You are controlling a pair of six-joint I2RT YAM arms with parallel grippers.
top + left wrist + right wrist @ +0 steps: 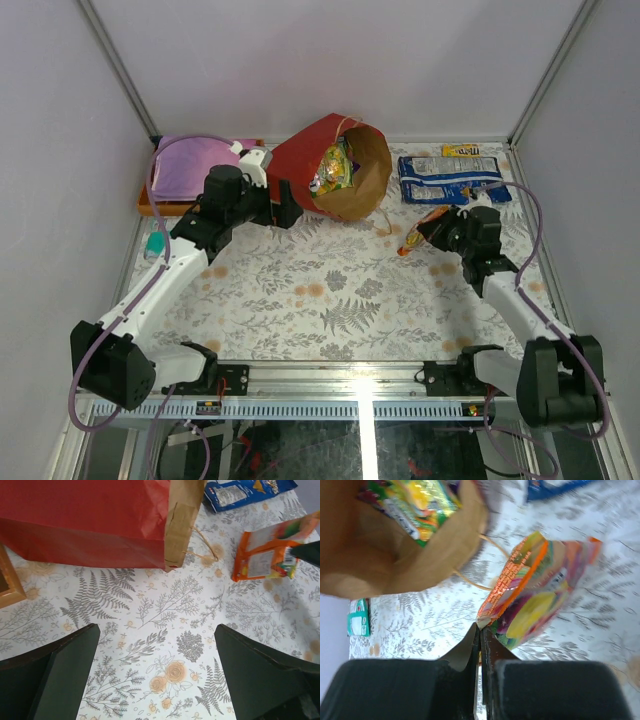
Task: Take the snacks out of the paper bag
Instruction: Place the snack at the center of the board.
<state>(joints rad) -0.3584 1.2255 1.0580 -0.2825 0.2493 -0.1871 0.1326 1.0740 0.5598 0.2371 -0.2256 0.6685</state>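
Starting left of the red paper bag (300,150), which lies on its side, a teal packet (155,246) rests well apart from it. The left gripper (284,208) sits just beside the bag's red wall, jaws spread wide. Green and yellow candy bags (336,165) lie inside the bag's mouth. Right of the bag, the right gripper (481,630) is clamped on an orange packet (535,590), and a blue-white bag (450,180) lies farther right.

Paper bag (300,155): red outside, kraft brown inside. Glossy packet (415,502) in it is printed green and yellow. Orange packet (535,590) is marked with yellow, green and pink. Blue-white bag (450,180) and yellow bar (460,150) are seen. Table cover (330,300) is patterned with grey ferns and pale orange flowers on white. Purple item (190,165) is set against orange tray (145,207).
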